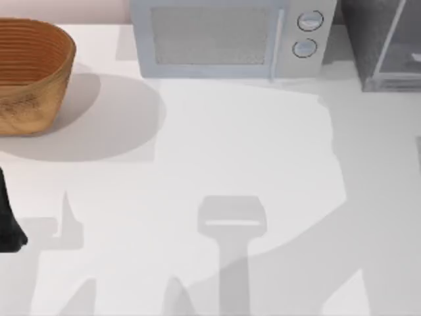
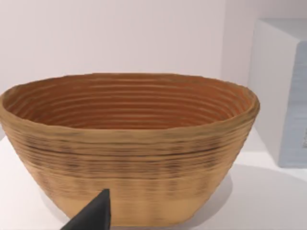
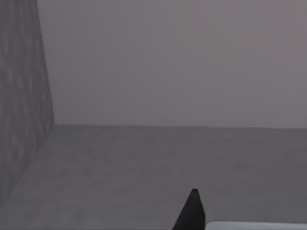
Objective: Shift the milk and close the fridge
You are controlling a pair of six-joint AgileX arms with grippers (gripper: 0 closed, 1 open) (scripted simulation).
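Large grey fridge (image 1: 385,39) at the far right corner of the table (image 1: 250,151), standing upright, just to the right of the microwave (image 1: 223,36) and cut by the top view's edge. Dark speckled grey body, with a lighter glassy panel inside a pale thin frame. One frame bar slanted across the panel. Door open or shut: not possible to tell from above.

The top view's edges cut off the fridge (image 1: 385,46) at the table's back right corner, the microwave's (image 1: 230,36) top, and the wicker basket's (image 1: 29,72) left side.
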